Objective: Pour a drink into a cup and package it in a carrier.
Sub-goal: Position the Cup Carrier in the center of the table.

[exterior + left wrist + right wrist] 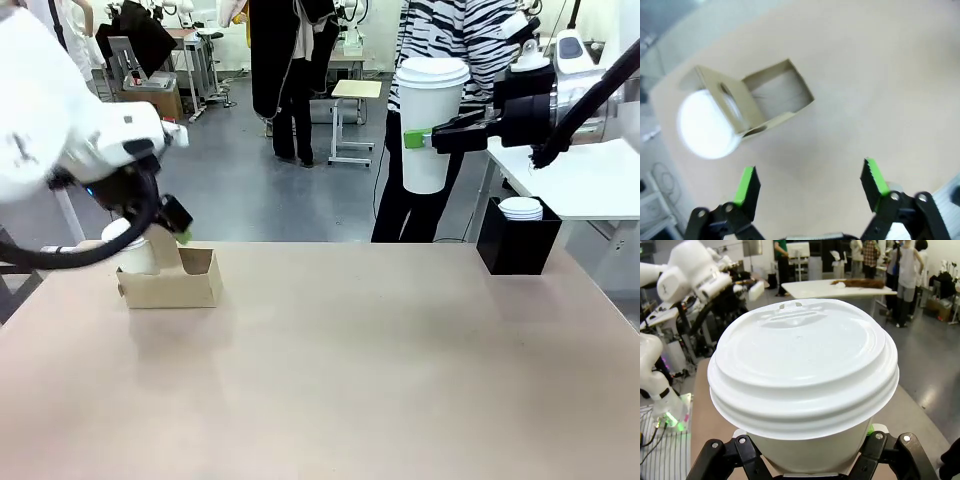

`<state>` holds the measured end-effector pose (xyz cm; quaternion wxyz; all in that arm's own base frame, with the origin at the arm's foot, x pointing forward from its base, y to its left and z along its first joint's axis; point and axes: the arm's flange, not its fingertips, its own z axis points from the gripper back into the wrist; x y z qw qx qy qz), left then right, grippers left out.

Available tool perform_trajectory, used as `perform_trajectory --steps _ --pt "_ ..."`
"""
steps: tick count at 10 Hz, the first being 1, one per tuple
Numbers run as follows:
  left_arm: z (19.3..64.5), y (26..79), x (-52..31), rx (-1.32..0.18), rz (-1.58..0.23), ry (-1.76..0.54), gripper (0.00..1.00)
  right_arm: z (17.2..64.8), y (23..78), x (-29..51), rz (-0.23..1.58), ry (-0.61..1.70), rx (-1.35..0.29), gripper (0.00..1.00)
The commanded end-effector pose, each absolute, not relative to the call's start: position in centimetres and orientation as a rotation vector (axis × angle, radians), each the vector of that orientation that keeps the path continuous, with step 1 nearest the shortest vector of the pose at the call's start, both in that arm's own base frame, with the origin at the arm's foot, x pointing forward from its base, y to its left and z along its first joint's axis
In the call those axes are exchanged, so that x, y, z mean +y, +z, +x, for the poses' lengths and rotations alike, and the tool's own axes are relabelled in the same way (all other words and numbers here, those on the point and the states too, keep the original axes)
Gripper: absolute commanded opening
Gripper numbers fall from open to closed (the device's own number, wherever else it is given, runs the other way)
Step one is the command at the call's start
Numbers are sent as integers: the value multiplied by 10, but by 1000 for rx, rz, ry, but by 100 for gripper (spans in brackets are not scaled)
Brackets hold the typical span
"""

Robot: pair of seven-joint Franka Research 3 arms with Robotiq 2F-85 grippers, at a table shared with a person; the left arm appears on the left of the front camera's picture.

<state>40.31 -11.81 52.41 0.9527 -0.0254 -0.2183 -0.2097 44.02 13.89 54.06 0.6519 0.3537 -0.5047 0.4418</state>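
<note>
My right gripper (418,138) is shut on a tall white paper cup (430,95) with a white lid, held upright high above the table's far right. In the right wrist view the cup's lid (802,365) sits just above the right gripper (805,457). The brown cardboard carrier (172,285) stands at the far left of the table, with another white-lidded cup (132,245) in its left slot. My left gripper (180,228) hovers open just above it. In the left wrist view the left gripper (810,187) holds nothing above the carrier (775,100) and its cup (707,125). The drink is out of view.
A black box (518,245) topped with white lids stands at the table's far right edge. A person in a striped top (470,40) stands behind the raised cup. A white side table (590,180) lies past the right corner. The tabletop (350,360) is beige.
</note>
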Motion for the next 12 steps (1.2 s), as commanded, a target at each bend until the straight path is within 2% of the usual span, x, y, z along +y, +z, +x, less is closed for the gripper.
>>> perform_trajectory --steps 1,4,8,11,12 --pt "425 554 -110 -398 -48 -322 100 443 545 142 791 1000 -1156 80" --pt "472 564 -95 -348 -53 -201 100 443 545 142 791 1000 -1156 80" --pt "527 535 -91 -279 -34 -115 100 443 545 142 791 1000 -1156 80" --pt "539 518 -91 -207 -13 -20 100 443 545 142 791 1000 -1156 80" --pt "535 514 -87 -260 -42 -121 100 443 545 142 791 1000 -1156 80"
